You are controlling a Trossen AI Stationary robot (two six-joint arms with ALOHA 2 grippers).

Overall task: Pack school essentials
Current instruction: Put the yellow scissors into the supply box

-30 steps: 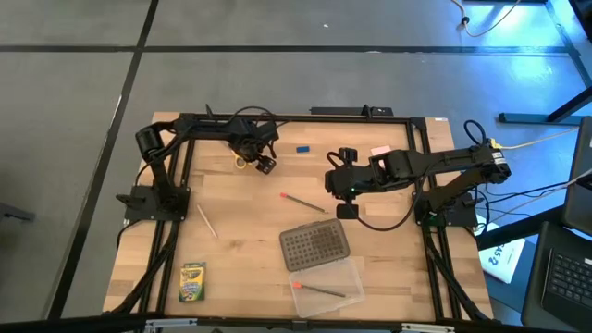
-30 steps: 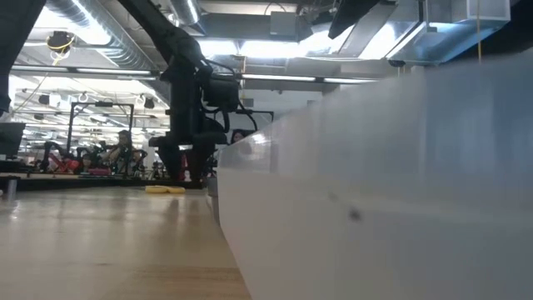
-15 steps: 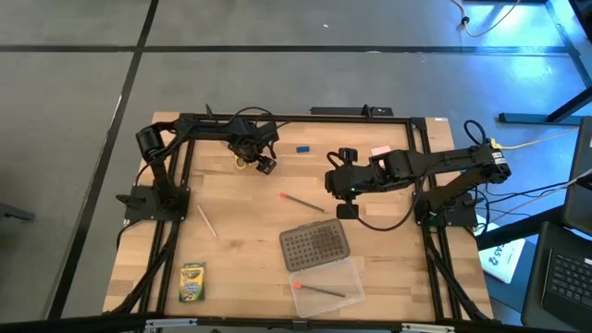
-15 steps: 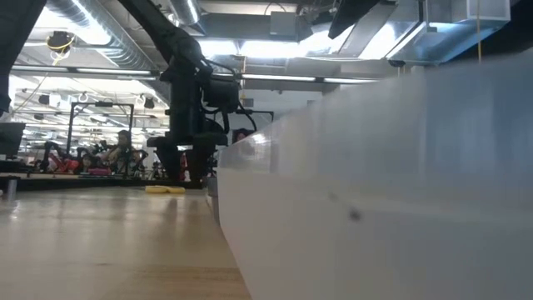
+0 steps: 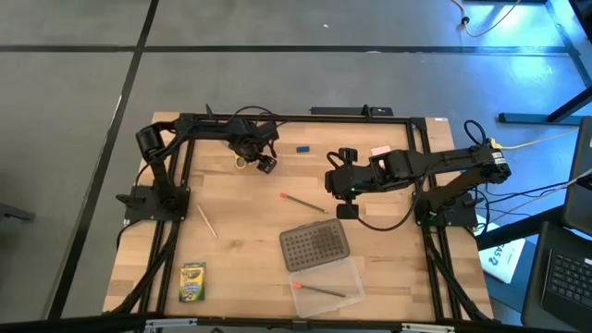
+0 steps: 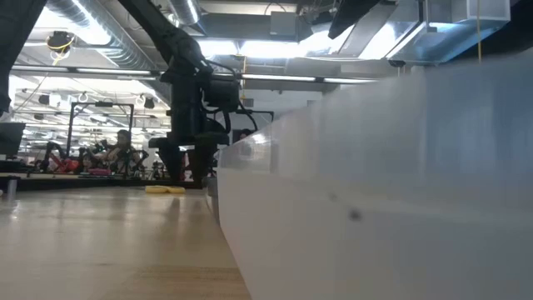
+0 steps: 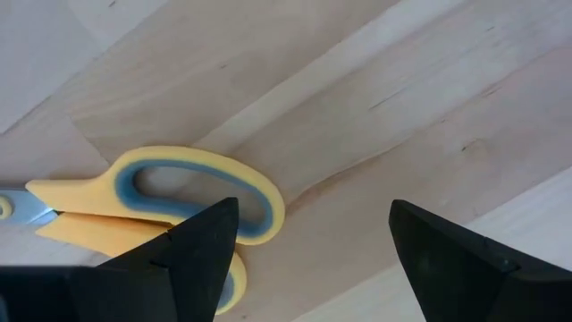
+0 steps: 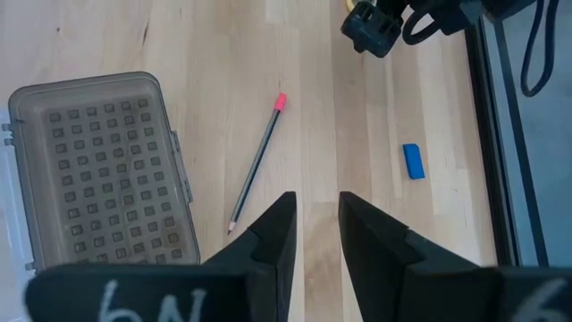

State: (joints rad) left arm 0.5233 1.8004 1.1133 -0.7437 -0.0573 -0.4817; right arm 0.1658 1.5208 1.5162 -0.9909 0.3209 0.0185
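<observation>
Here, seen from above, a pale wooden worktop sits inside a black frame, with one dark arm at each side.

Starting at the left, a green-yellow crayon box lies near the front left corner. A little further back and right of it, a pale pencil lies at a slant on bare wood, well apart from everything else.

Next comes the left pincer, reaching in over the back of the worktop. Its fingers stand wide apart and hold nothing. The yellow-handled scissors lie flat on the wood directly under it; in the left wrist view one finger covers part of the handle loops, but the fingers are not closed on them.

Just right of that, near the back edge, lies the tiny blue eraser. Nearer the middle, a pencil with a red end lies at a slant, apart from both pincers.

In front of it, the grey dotted lid lies beside the clear plastic case, which has another red-tipped pencil lying inside.

Further right, the right pincer hangs over the middle of the worktop, behind the lid. Its fingers stand narrowly apart, with bare wood showing between them, and they hold nothing.

Behind this arm, near the back right, a pink square pad peeks out.
</observation>
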